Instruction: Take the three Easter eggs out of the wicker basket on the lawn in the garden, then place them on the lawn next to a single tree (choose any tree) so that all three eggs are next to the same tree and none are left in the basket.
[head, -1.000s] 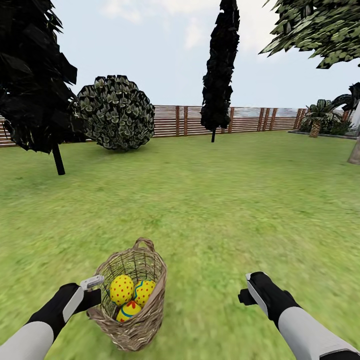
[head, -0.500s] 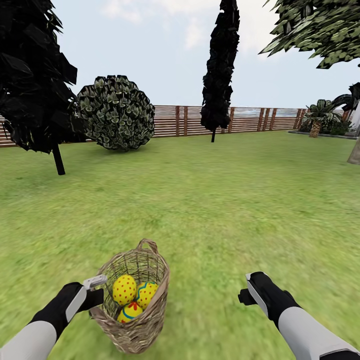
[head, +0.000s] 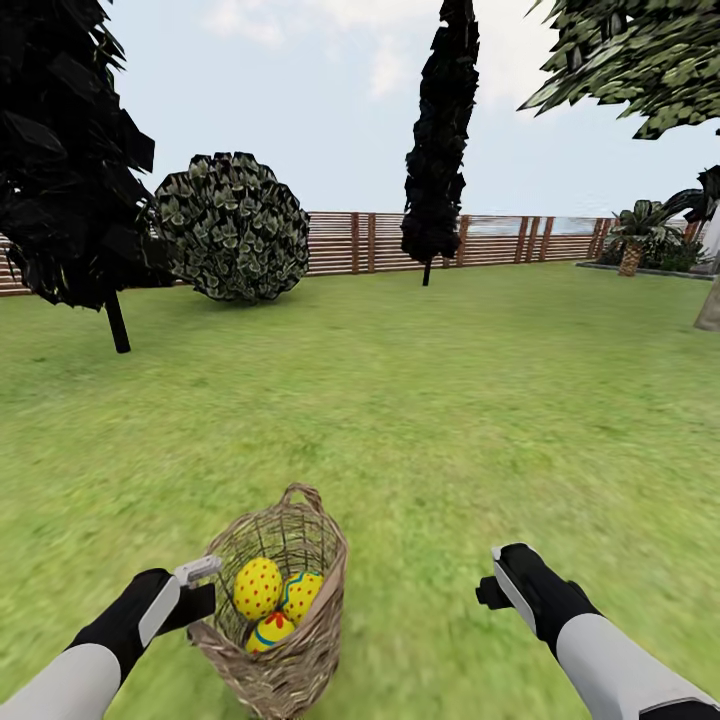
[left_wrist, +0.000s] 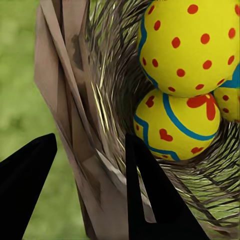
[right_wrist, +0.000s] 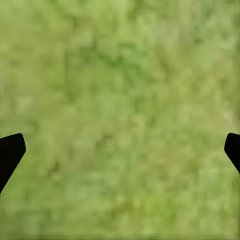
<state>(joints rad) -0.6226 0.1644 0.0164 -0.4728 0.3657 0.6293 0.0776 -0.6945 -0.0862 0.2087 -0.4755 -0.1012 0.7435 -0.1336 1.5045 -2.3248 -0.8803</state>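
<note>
Left gripper (head: 203, 590) clamped on the wicker basket (head: 285, 640) rim, three Easter eggs (head: 268, 600) inside.
Basket held off the lawn (head: 450, 420), one finger (left_wrist: 155, 200) inside the weave and one outside. Right gripper (head: 492, 585) spread wide over bare grass. Beyond: round shrub (head: 232, 226), dark cypresses (head: 440, 130), slatted fence (head: 500, 240), short palm (head: 632, 240); tree (head: 709, 300) trunk far right, open grass between.

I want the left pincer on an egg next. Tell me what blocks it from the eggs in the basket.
The wicker basket wall does. The left pincer straddles the rim, one finger outside on the lawn side and one inside, with the weave between them. The Easter eggs lie just past the inner finger, uncovered from above.
</note>
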